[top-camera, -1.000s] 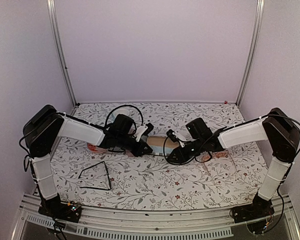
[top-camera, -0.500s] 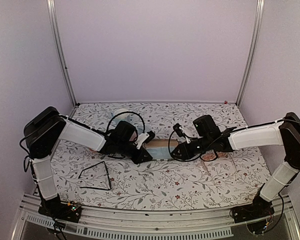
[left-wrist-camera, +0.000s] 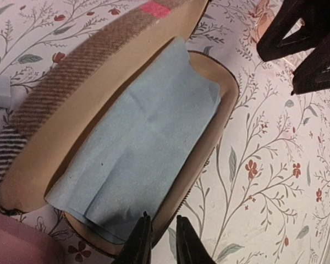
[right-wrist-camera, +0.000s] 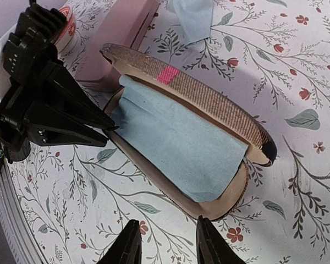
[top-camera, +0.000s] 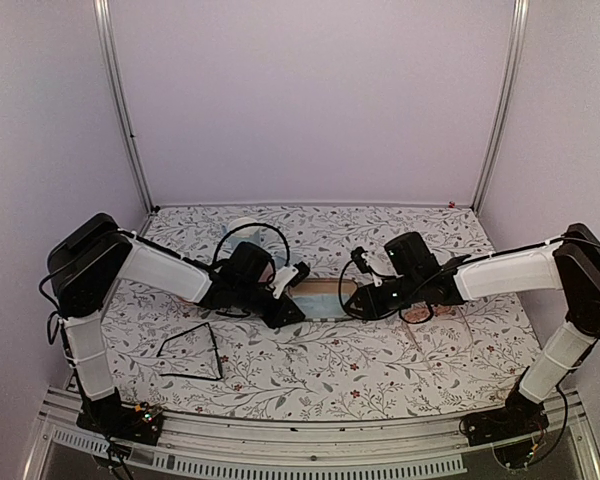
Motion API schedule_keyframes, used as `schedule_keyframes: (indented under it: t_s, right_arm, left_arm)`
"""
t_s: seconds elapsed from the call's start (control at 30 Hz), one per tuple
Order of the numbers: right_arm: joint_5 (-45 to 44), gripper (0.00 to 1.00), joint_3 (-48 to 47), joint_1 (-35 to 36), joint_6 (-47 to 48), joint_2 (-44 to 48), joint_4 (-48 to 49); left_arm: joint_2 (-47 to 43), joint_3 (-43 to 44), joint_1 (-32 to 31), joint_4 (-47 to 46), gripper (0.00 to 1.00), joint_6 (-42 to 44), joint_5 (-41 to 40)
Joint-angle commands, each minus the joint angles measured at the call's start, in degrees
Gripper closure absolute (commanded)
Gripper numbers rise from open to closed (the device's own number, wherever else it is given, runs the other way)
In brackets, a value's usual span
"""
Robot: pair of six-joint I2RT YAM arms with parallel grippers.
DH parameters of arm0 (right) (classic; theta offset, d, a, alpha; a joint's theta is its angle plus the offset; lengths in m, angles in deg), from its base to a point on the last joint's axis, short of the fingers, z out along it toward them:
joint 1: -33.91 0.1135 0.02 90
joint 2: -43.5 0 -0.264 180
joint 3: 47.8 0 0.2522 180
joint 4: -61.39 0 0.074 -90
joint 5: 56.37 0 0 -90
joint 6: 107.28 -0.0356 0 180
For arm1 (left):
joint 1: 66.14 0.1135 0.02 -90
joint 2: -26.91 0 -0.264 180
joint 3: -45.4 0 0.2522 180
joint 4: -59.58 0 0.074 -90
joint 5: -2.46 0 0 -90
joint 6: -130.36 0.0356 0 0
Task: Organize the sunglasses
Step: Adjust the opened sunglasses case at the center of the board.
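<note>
The black wire-frame sunglasses (top-camera: 192,352) lie unfolded on the table at the front left, away from both arms. A pale pinkish-tan pair (top-camera: 423,314) shows partly under my right arm. Between the arms the brown red-banded case (top-camera: 323,297) lies open, its lid (right-wrist-camera: 209,99) tilted up, with a blue cloth (right-wrist-camera: 176,143) inside. My left gripper (left-wrist-camera: 162,239) is slightly open astride the near rim of the case's lower half. At the case's other end my right gripper (right-wrist-camera: 166,242) is open over bare table, holding nothing.
A pink oblong case (right-wrist-camera: 121,33) lies just behind the brown one, next to a white round object (top-camera: 245,228). A second blue cloth (right-wrist-camera: 192,16) lies on the table beyond. The enclosure's walls surround the flowered table (top-camera: 310,370).
The brown case has come down from a raised, lid-up hold to lie open on the table. My right gripper has opened and drawn back to the right. My left gripper stays on the rim.
</note>
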Motion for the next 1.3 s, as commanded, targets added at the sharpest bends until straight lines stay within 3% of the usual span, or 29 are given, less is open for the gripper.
schedule_keyframes:
  t_s: [0.0, 0.43, 0.83, 1.27]
  right_arm:
    - [-2.16, 0.64, -0.53, -0.57, -0.97, -1.95, 0.87]
    - [-2.17, 0.62, -1.12, -1.72, -2.01, -6.12, 2.87]
    - [-2.69, 0.63, -1.38, -1.79, -2.04, -4.51, 2.15]
    - [-2.86, 0.61, -2.74, -1.77, -1.63, -3.1, 0.73]
  left_arm:
    - [-1.6, 0.26, -0.63, -0.78, 0.81, 0.57, -0.33]
    - [-3.89, -0.21, -0.68, -2.47, 0.74, -0.49, 0.27]
    - [-5.26, 0.14, -0.65, -3.13, 0.71, -1.45, -0.15]
    - [-10.56, -1.82, -0.48, -3.07, 0.61, -2.63, -5.49]
